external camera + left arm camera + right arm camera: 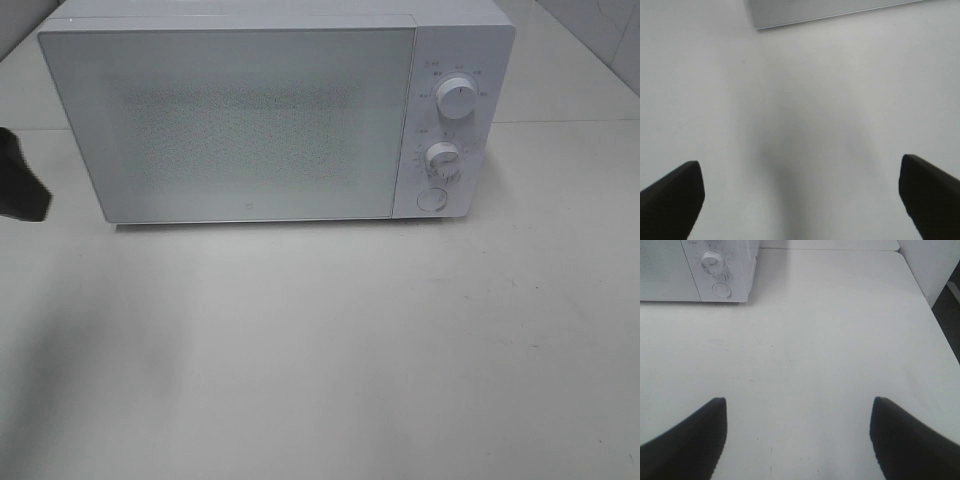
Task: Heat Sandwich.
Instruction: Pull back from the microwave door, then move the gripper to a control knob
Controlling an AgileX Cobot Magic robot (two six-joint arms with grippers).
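**Right gripper spread wide above the white table**

The right gripper [798, 400] hangs above the white table [830, 340]. Its two dark fingers [695, 440] stand well apart, with only tabletop showing between them. Further off, the control end of a white microwave [670, 270] sits on the table, showing a dial [713, 261] ringed with markings and a round button [721, 289] just beside it.

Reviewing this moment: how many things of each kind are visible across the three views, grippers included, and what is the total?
White box-shaped microwave oven: 1
White round dials: 2
White round push button: 1
Black grippers: 2 (left gripper, right gripper)
Total: 6
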